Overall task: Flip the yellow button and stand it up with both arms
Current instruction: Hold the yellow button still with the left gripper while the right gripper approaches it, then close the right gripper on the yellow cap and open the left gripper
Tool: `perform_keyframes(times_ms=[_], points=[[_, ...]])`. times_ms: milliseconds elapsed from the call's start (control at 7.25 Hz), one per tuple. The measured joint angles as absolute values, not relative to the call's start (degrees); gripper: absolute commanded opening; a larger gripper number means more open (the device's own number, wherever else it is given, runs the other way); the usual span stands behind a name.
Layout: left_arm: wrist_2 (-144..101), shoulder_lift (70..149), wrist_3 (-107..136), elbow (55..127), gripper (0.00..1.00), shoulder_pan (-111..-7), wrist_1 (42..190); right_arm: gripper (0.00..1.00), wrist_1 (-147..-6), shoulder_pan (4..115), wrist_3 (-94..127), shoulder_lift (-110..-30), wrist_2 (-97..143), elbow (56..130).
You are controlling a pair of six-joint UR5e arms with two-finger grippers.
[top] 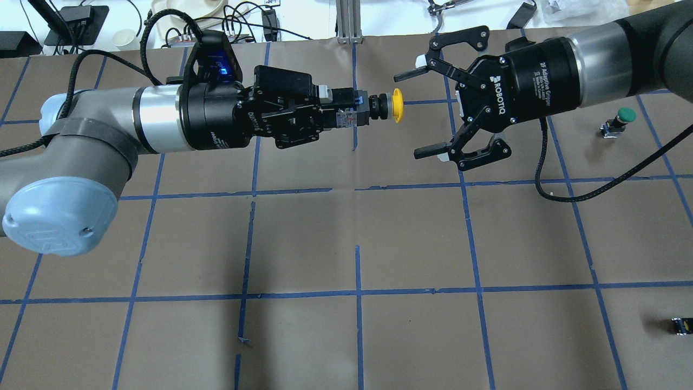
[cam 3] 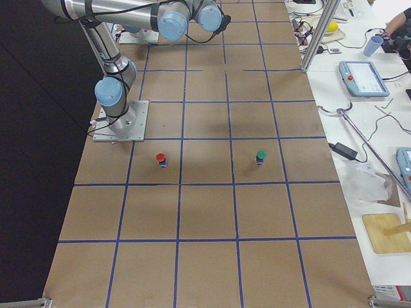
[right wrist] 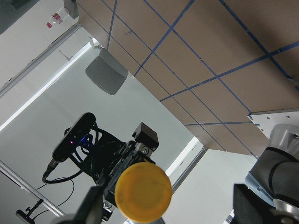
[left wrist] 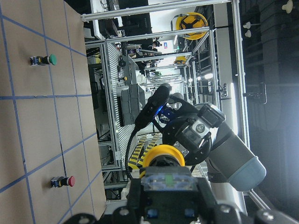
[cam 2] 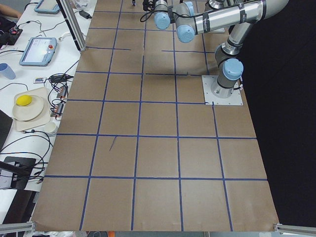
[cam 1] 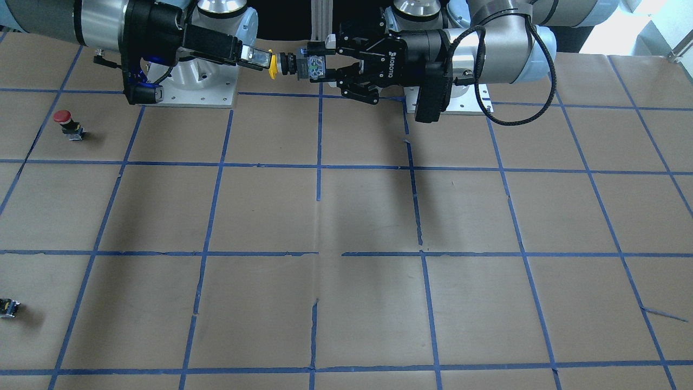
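The yellow button (top: 397,105) is held in the air, lying level, with its yellow cap pointing at my right gripper. My left gripper (top: 351,115) is shut on the button's black and clear body, which also shows in the front view (cam 1: 303,66). My right gripper (top: 425,112) is open, its fingertips (top: 417,71) just short of the cap and not touching it. In the right wrist view the cap (right wrist: 143,192) sits centred between the open jaws. In the left wrist view the cap (left wrist: 163,156) shows above the shut jaws.
A red-capped button (cam 1: 65,122) stands on the brown gridded table on my right side. A green-capped button (top: 621,120) stands further out on that side. Cables and clutter lie beyond the far edge.
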State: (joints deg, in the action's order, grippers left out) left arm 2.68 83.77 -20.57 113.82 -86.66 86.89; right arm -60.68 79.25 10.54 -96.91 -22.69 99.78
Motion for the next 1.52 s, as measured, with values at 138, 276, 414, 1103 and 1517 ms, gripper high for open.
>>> perform_keyframes(times_ms=[138,276,414,1103,1517], points=[[2.7,83.8,-20.6,113.8,0.01,-86.7,86.7,0.95,-61.0,79.3,10.9,-96.9,-22.5,99.7],[2.7,83.8,-20.6,113.8,0.01,-86.7,86.5,0.94,-61.3,79.3,11.1,-96.8,-22.4,99.7],[2.7,83.8,-20.6,113.8,0.01,-86.7,86.3,0.94,-61.7,79.3,11.2,-96.8,-22.3,99.6],[2.7,83.6,-20.6,113.8,0.01,-86.7,86.0,0.92,-63.1,80.1,12.2,-96.8,-22.0,99.3],[2.6,83.5,-20.4,113.8,0.01,-86.7,86.0,0.33,-64.3,80.6,12.7,-96.8,-22.1,99.2]])
